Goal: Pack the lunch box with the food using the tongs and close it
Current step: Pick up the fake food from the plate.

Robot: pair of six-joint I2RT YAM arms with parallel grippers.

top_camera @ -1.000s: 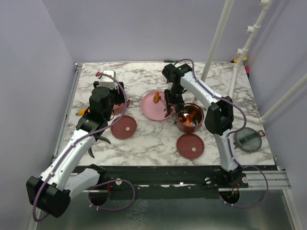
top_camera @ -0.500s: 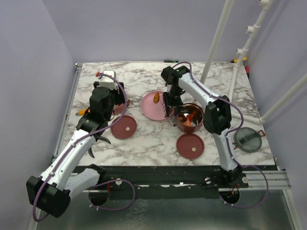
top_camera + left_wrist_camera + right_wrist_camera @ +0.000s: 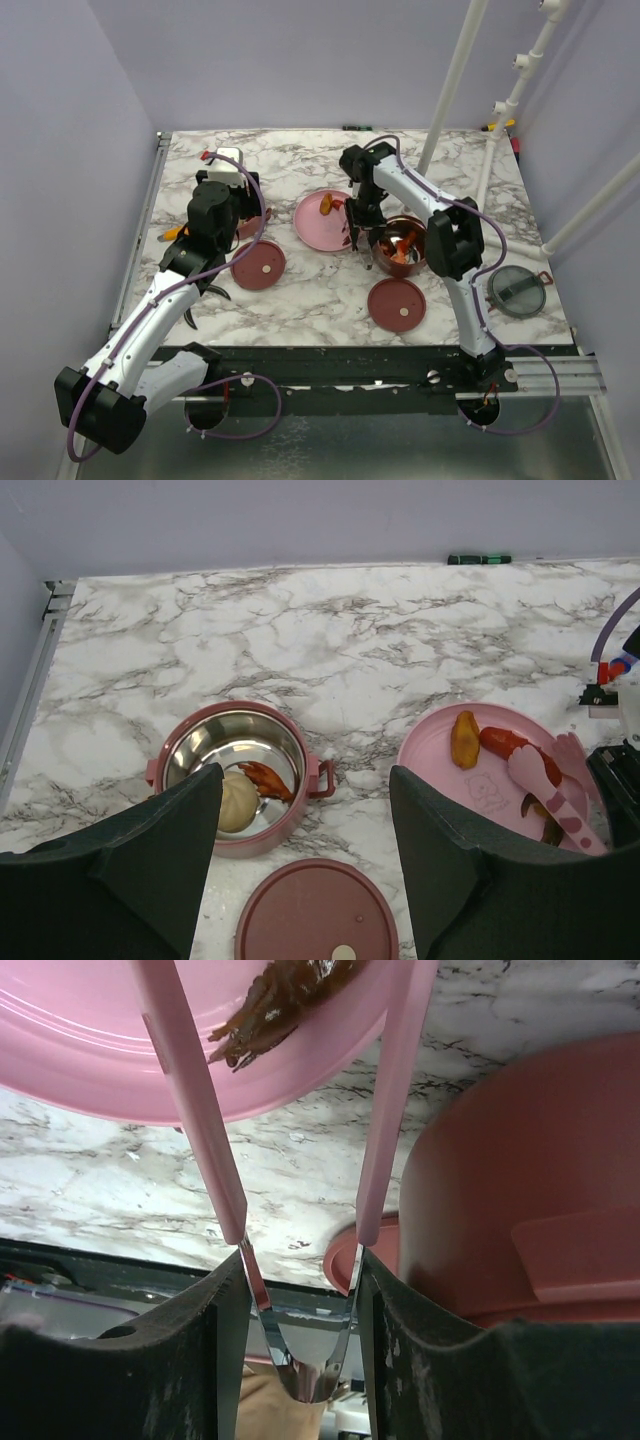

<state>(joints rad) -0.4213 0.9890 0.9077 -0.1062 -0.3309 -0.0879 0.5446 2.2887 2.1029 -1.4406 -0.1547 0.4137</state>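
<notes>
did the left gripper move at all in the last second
No. In the top view the left gripper stays where it was, open, just behind the left maroon lid.

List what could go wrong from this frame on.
1. The right gripper pinches the tongs only near their joined end, so they could twist when squeezed.
2. The filled bowl stands right beside the plate; a swing could bump it.
3. The dark bits are small and may drop in transit.
</notes>
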